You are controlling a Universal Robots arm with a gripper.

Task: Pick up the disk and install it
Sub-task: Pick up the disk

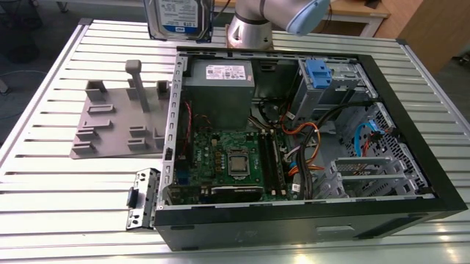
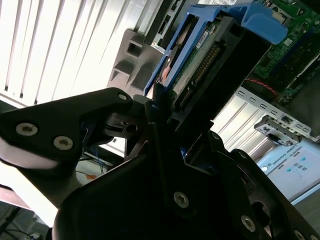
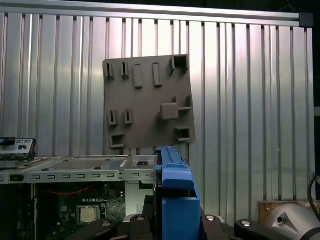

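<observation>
Disk (image 2: 200,65) clamped in my gripper (image 2: 182,120), held up off the table (image 1: 44,181).
In the second wrist view I see the black fingers (image 2: 152,120) closed tight on the disk's blue-framed edges, connector end toward the camera. In the exterior view the disk (image 1: 176,19) hangs upright, label showing, above the table's far side, beyond the grey fixture plate (image 1: 110,124) and near the open computer case (image 1: 309,220)'s far corner on that view's left.

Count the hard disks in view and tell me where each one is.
1. The disk is clamped in the gripper, held up above the table beside the open computer case. More could be hidden inside the case's drive bays.
</observation>
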